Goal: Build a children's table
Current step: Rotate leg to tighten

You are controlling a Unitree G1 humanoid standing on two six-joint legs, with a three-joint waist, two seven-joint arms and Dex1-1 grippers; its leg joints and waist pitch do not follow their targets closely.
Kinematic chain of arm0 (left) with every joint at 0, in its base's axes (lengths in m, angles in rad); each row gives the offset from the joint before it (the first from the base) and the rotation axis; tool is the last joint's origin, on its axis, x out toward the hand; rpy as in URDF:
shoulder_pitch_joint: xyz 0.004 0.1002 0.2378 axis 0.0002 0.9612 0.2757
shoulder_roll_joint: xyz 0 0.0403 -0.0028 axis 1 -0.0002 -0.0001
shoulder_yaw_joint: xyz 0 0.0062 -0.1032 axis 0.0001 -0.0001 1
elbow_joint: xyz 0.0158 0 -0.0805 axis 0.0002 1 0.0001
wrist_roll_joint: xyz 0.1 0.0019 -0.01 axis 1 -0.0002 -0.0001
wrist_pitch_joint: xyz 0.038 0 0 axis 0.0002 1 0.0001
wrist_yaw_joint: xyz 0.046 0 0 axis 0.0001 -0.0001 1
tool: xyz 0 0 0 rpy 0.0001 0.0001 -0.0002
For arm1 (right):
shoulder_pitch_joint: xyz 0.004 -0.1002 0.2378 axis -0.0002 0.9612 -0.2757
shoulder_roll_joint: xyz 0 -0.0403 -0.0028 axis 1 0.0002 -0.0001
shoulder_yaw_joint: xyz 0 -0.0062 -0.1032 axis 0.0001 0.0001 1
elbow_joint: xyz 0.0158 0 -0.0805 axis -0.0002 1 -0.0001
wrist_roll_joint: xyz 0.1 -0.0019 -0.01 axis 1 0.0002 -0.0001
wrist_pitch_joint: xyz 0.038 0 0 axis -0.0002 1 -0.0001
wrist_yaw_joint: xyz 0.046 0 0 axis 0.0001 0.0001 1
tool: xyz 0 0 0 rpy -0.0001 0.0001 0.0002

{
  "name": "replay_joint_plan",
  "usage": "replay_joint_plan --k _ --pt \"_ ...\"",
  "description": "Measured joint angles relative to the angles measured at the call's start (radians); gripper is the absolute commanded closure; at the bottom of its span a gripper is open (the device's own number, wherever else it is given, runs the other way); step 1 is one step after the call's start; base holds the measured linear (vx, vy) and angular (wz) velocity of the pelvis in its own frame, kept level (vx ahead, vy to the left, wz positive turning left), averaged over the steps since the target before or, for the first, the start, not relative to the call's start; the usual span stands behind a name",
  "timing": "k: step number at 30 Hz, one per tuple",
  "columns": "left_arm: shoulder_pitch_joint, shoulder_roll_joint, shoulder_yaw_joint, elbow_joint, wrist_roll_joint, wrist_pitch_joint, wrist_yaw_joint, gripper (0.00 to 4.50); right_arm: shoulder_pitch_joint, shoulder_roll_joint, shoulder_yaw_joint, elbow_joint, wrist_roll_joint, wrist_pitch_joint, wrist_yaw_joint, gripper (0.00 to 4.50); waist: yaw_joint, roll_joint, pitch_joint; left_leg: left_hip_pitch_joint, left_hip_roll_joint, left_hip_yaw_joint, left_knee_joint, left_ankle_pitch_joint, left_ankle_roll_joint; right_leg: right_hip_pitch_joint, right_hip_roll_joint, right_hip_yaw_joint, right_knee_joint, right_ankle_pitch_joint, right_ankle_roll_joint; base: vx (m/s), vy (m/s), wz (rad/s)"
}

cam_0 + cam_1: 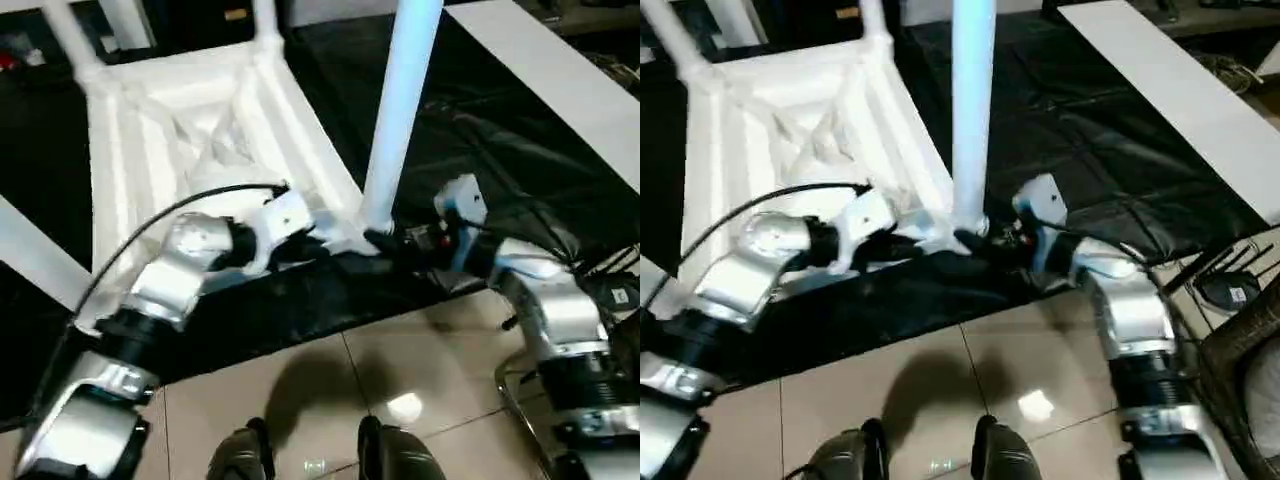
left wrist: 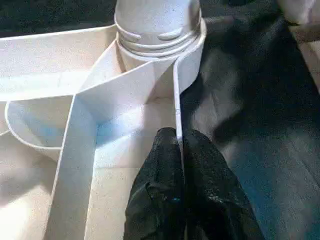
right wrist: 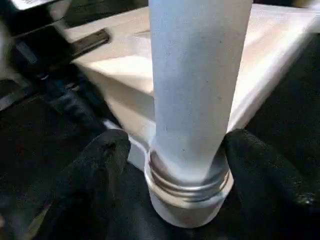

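Note:
The children's table (image 1: 200,130) lies upside down on the black-covered work table, ribbed underside up. A white leg (image 1: 405,100) stands upright in the near right corner socket (image 3: 187,205). My left gripper (image 2: 179,137) is shut on the thin rim wall of the table top, just beside that socket (image 2: 157,30). My right gripper (image 1: 385,240) is open at the leg's base from the other side, with one black finger (image 3: 100,160) on each side of the tube and a gap showing at that finger. More legs rise at the far corners (image 1: 70,35) and at the left (image 1: 35,255).
A long white board (image 1: 560,80) lies on the black cover at the back right. The work table's near edge runs just below the grippers, with tiled floor (image 1: 300,400) and my feet (image 1: 240,455) beneath. Cables (image 1: 1230,290) and a wicker piece (image 1: 1250,350) sit at the right.

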Motion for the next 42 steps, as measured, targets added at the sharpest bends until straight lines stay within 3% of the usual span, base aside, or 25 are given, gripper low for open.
replay_joint_plan --k 8,12,13,17,19,28,33,36,39,42 --pt "0.001 0.067 -0.025 0.025 -0.019 -0.112 -0.155 4.50 -0.053 -0.081 0.045 0.070 0.027 -0.086 0.258 1.13 0.023 -0.001 -0.001 0.000 -0.001 0.001 0.003 0.000 0.001 0.002 -0.001 0.001 0.001 0.001 -0.001 0.000 0.000 0.00" --pt "0.001 0.089 -0.041 0.025 -0.030 -0.145 -0.205 4.50 -0.088 -0.083 0.064 0.123 0.029 -0.103 0.330 1.48 0.025 -0.002 -0.001 -0.001 -0.001 0.001 0.005 -0.001 0.003 0.002 -0.002 0.001 0.001 0.001 -0.002 0.000 0.000 0.00" --pt "0.001 0.093 -0.046 0.025 -0.036 -0.152 -0.220 4.50 -0.098 -0.083 0.071 0.137 0.032 -0.107 0.352 1.77 0.028 -0.002 -0.001 -0.001 -0.001 0.001 0.005 -0.001 0.003 0.002 -0.002 0.001 0.001 0.001 -0.002 0.000 0.000 0.00" --pt "0.000 0.095 -0.060 0.025 -0.039 -0.179 -0.254 4.50 -0.116 -0.082 0.096 0.163 0.039 -0.116 0.403 2.00 0.040 -0.003 -0.001 -0.001 -0.001 0.001 0.005 -0.001 0.003 0.002 -0.002 0.001 0.002 0.001 -0.002 0.000 0.000 0.00" --pt "0.000 0.096 -0.064 0.025 -0.041 -0.185 -0.266 4.50 -0.122 -0.080 0.103 0.173 0.042 -0.120 0.424 2.30 0.042 -0.003 -0.001 -0.001 -0.001 0.001 0.006 -0.001 0.003 0.002 -0.002 0.001 0.002 0.001 -0.002 0.000 0.000 0.00" --pt "-0.003 0.096 -0.066 0.036 -0.041 -0.200 -0.281 4.50 -0.154 -0.077 0.111 0.223 0.043 -0.120 0.474 2.57 0.039 -0.004 -0.001 -0.001 -0.001 0.002 0.008 -0.001 0.002 0.002 -0.002 0.002 0.002 0.001 -0.002 0.000 0.000 0.00" --pt "-0.009 0.089 -0.061 0.035 -0.047 -0.164 -0.283 4.50 -0.138 -0.086 0.109 0.186 0.057 -0.049 0.473 2.57 0.044 -0.004 -0.001 -0.001 -0.001 0.002 0.007 -0.001 0.003 0.003 -0.002 0.002 0.002 0.001 -0.002 0.000 0.000 0.00" --pt "-0.011 0.057 -0.042 0.025 -0.051 -0.062 -0.225 4.50 -0.092 -0.069 0.088 0.106 0.059 0.032 0.363 2.57 0.044 -0.004 -0.001 0.000 -0.001 0.002 0.008 -0.001 0.003 0.004 -0.002 0.002 0.002 0.001 -0.002 0.000 0.000 0.00" --pt "-0.021 0.022 -0.018 0.022 -0.024 0.025 -0.133 4.50 -0.074 -0.023 0.049 0.058 0.029 0.102 0.190 2.57 0.031 -0.004 -0.001 0.001 0.000 0.002 0.010 0.001 0.003 0.005 -0.002 0.003 0.002 -0.002 0.003 0.000 0.000 0.00" --pt "-0.028 -0.038 0.008 0.020 -0.002 0.115 -0.018 4.50 -0.062 0.044 -0.001 0.027 -0.007 0.154 0.002 2.58 0.008 -0.005 -0.001 0.002 -0.001 0.002 0.011 0.002 0.001 0.004 -0.003 0.003 -0.001 -0.003 0.005 0.000 0.000 0.00"
